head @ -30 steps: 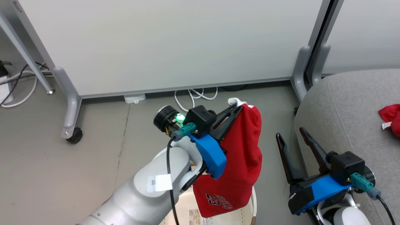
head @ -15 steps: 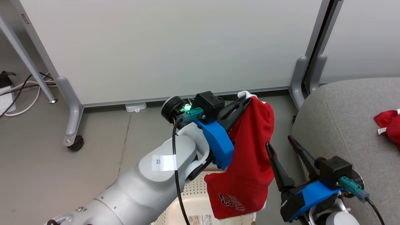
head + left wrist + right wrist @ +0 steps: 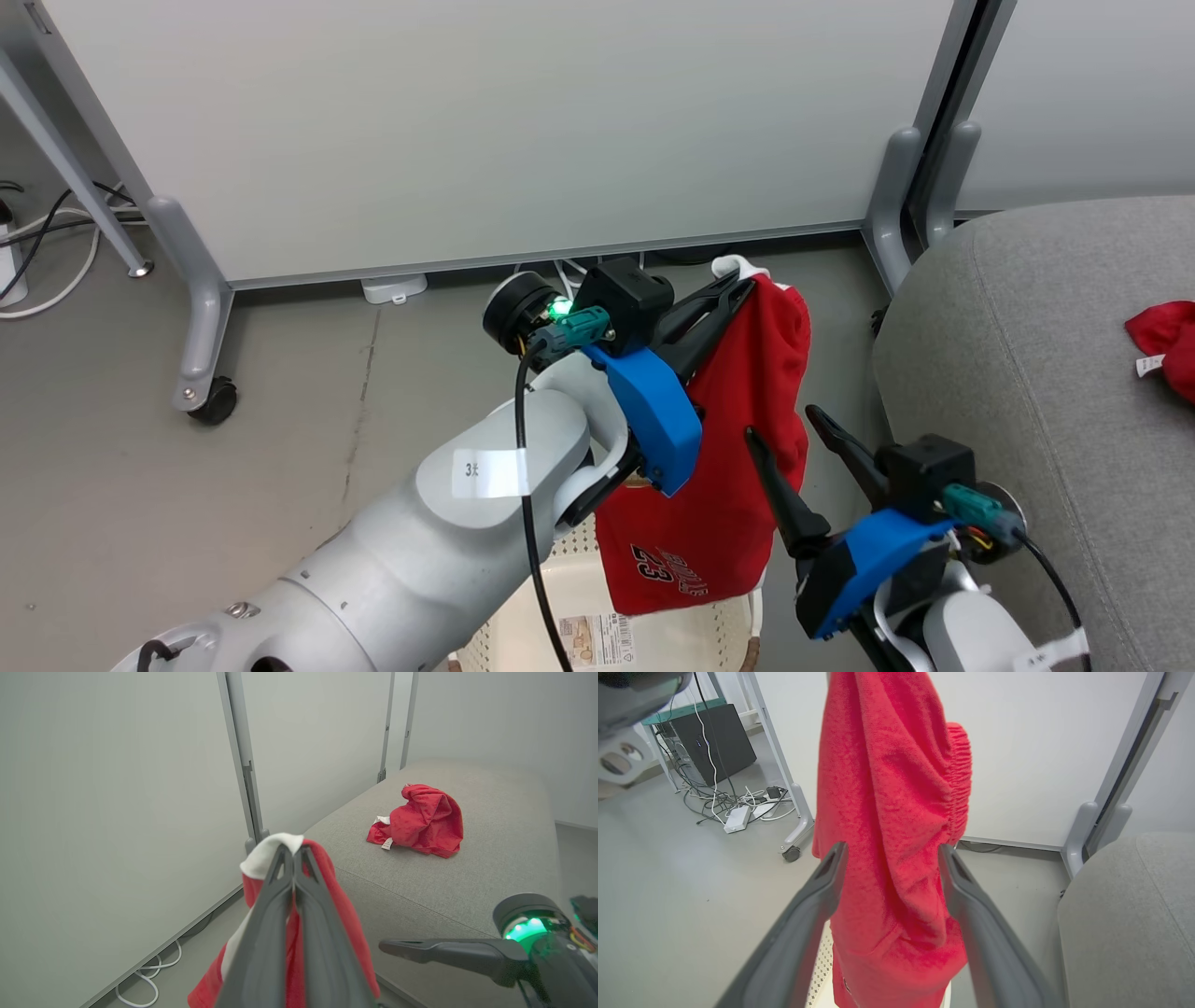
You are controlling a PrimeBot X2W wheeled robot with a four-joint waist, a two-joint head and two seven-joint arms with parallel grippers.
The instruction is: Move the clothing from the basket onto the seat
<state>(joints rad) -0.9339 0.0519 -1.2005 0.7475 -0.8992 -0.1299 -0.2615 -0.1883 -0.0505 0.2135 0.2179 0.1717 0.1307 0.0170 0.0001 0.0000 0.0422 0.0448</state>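
Light is bright, white and even across my views, leaving only faint soft shadows on the floor [image 3: 280, 420]. My wide wrist lenses splay the posts [image 3: 780, 756] outward toward the edges. The clothing [image 3: 896, 812] looks sharp, while my near fingers [image 3: 803, 933] look slightly soft.

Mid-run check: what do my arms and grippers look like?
The left gripper and right gripper each have long dark fingers, blue housings, teal connectors and black cables. The left forearm is pale grey with a white label; a green light glows at its wrist.
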